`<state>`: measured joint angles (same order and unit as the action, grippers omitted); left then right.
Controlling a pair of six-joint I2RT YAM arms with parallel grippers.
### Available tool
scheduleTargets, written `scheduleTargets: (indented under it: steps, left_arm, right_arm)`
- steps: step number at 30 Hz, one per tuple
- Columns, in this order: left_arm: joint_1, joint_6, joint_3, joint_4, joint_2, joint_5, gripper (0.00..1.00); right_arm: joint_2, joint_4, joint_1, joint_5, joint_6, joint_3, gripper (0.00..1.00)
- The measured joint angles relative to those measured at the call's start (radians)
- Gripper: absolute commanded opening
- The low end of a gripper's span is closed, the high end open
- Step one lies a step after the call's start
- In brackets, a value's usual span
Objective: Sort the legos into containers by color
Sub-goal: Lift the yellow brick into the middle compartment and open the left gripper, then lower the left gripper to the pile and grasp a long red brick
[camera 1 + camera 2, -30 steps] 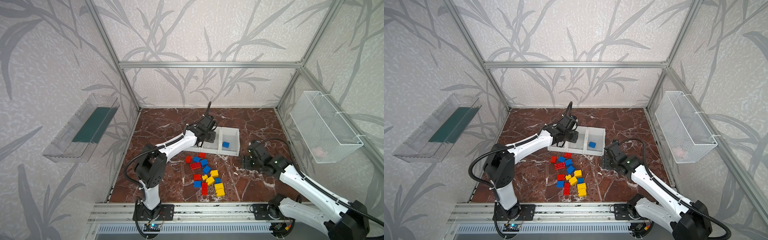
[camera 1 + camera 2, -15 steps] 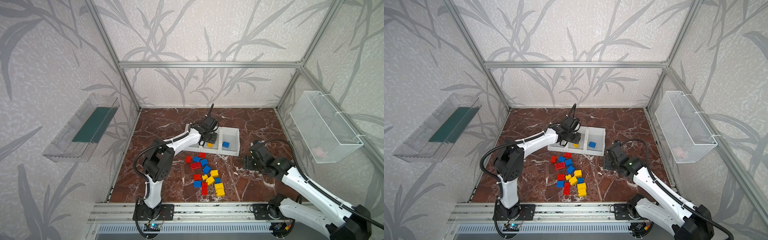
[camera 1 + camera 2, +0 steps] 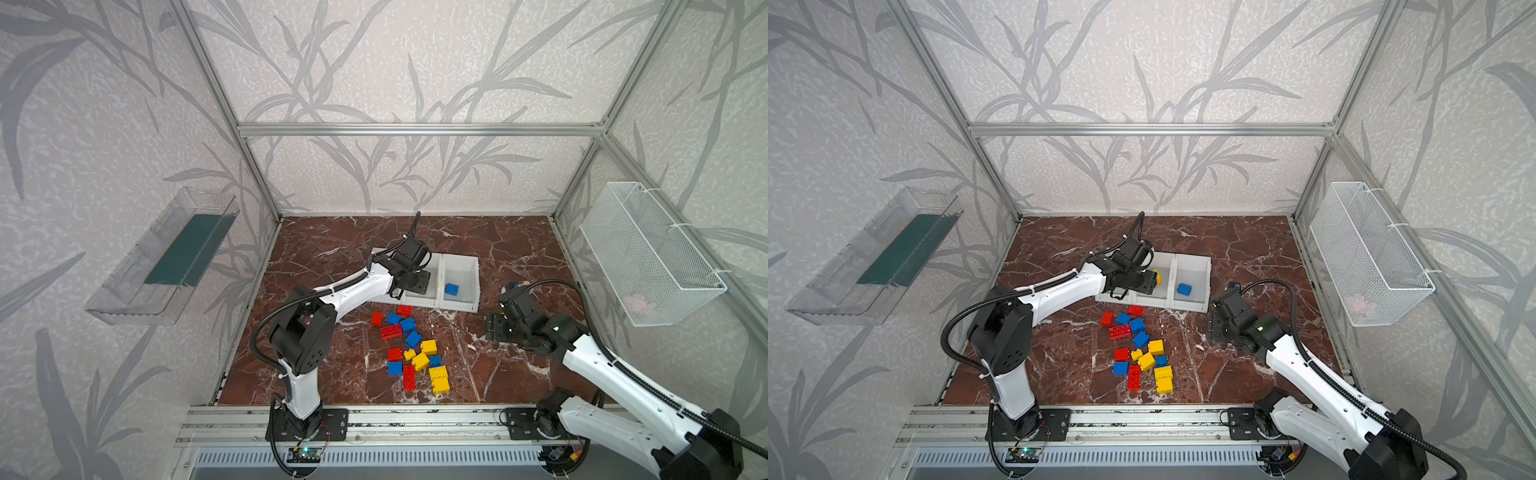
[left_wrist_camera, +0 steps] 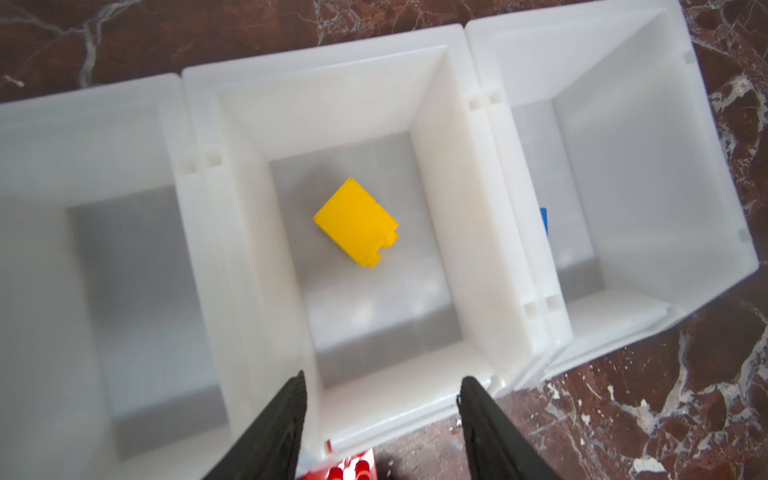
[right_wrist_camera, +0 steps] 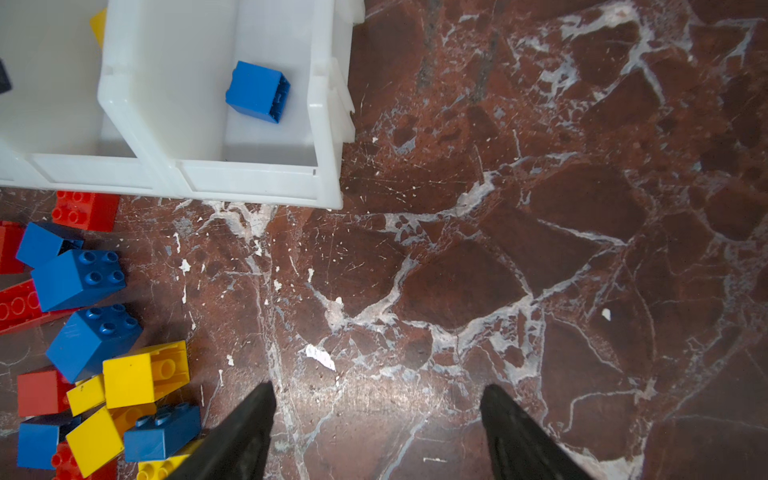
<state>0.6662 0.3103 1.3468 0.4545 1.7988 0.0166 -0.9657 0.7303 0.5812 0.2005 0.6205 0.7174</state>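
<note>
Your left gripper (image 4: 382, 376) hung over the low front of the middle bin (image 4: 440, 174). Its fingers (image 4: 282, 419) were spread apart with nothing between them. One yellow brick (image 4: 355, 222) lay on its side on that bin's floor, clear of all four walls (studs pointing sideways in the left wrist view). In a top view the yellow brick (image 3: 1156, 276) showed just past the gripper's tip.

The three white bins (image 3: 457, 305) sat joined in a row near the middle of the marble surface (image 3: 519, 245). A single blue brick (image 5: 257, 91) rested in the end bin on your right arm's side, tipped so its hollow underside faced sideways. Both top views showed it there.

Your right gripper (image 5: 377, 385) hovered low over bare marble near that end bin, fingers wide and gripping nothing.

The loose bricks (image 3: 411, 349), red, blue and yellow, lay in a scattered cluster in front of the bins, between your two arms, several touching. One red square brick (image 3: 404, 310) lay just beside the bins' front edge.
</note>
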Motion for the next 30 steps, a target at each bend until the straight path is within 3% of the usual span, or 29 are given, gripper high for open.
scheduleTargets:
  steps: [16, 25, 30]
  left_arm:
    - [-0.003, 0.111, -0.422, 0.033, -0.394, -0.116, 0.66]
    - [-0.001, 0.191, -0.543, 0.024, -0.423, -0.061, 0.71]
    - [0.002, 0.164, -0.550, 0.008, -0.409, -0.029, 0.73]
  right_arm:
    - [-0.103, -0.075, 0.000, -0.084, -0.047, -0.003, 0.78]
    - [-0.135, -0.119, 0.012, -0.113, -0.053, -0.003, 0.78]
    - [-0.141, -0.136, 0.014, -0.117, -0.053, -0.009, 0.78]
